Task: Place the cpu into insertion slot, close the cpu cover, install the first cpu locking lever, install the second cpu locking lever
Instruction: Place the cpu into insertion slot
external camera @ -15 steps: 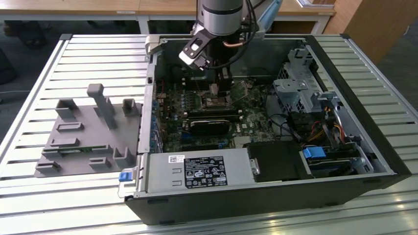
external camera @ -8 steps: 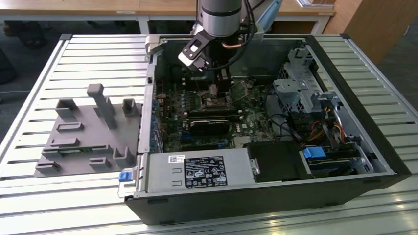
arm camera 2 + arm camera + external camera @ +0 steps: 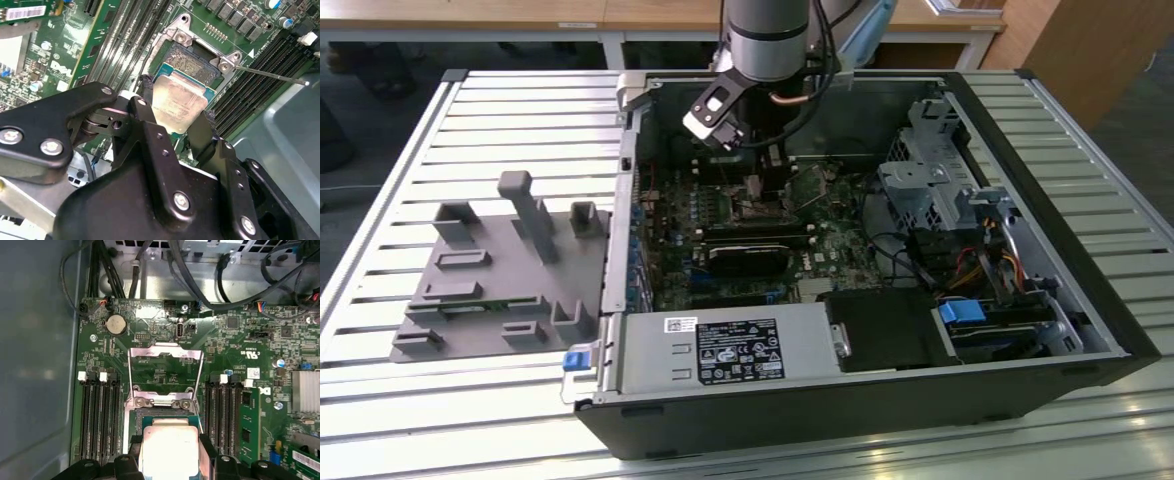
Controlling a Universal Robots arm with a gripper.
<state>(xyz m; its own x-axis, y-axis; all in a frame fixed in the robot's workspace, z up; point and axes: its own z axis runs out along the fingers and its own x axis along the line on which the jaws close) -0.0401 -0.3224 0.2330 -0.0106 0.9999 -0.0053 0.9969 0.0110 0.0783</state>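
Down inside the open black computer case [image 3: 881, 410] on the slatted metal desk [image 3: 400, 150], the black fingers [image 3: 146, 95] are clamped on the small flat square cpu with its dull silver-tan metal top [image 3: 179, 102], one on each opposite edge. The gripper [image 3: 170, 445] holds it right over the small square insertion slot with the thin silver rim [image 3: 165, 412]. Whether the chip is seated, I can't tell.

The square silver cpu cover [image 3: 166, 351] stands swung open beyond the socket, clear of the chip. Long black memory slots [image 3: 100, 415] crowd in on both sides. A thin silver lever rod [image 3: 270, 75] juts out alongside, and black cables [image 3: 200, 285] hang past the board's far edge. A grey moulded fixture [image 3: 494, 270] sits on the desk beside the case.
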